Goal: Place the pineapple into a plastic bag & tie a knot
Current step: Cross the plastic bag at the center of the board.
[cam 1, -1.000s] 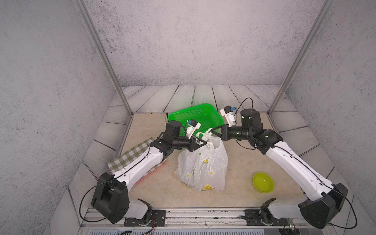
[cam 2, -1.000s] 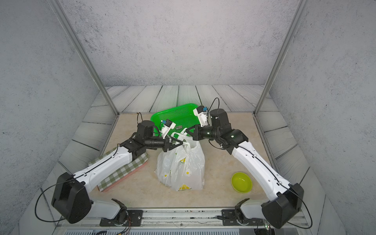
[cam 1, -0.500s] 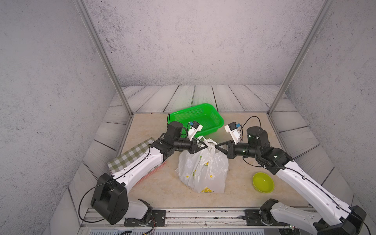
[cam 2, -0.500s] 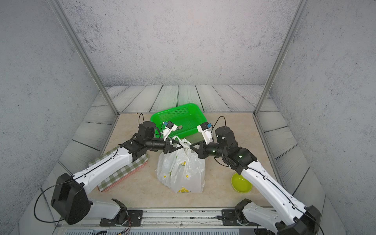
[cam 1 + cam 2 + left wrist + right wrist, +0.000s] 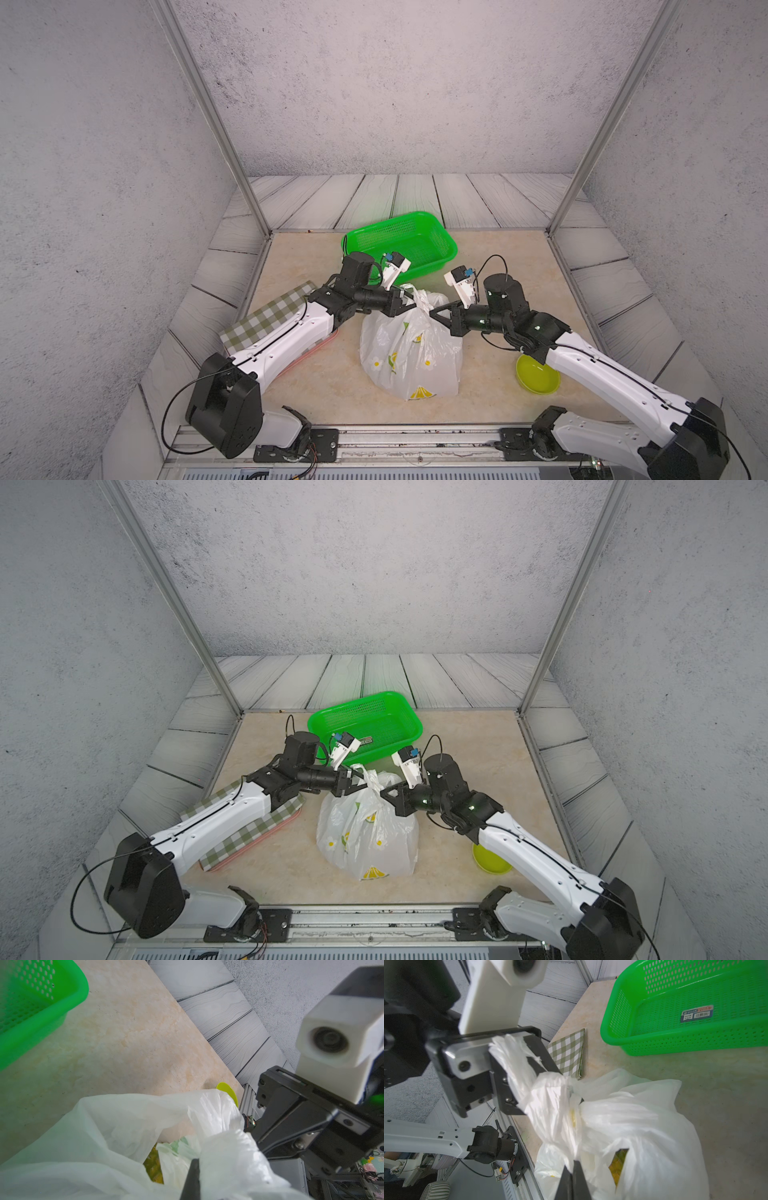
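Inside the plastic bag [image 5: 643, 1126], only wrist views show yellow contents [image 5: 617, 1160].

Bag [image 5: 411, 353] sits before basket [image 5: 399, 245], between left claw [image 5: 412, 306] and right claw [image 5: 434, 312].

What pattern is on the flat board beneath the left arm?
The board has a green-and-white check, clearest in a top view.

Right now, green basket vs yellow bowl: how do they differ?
Shape: the green basket is rectangular with perforated walls; the bowl is round and solid. Colour: basket bright green, bowl yellow-green. Size: basket clearly larger. Place: basket at the far side behind the plastic bag; bowl nearer, partly under the right arm. Both stand open side up on the tabletop.
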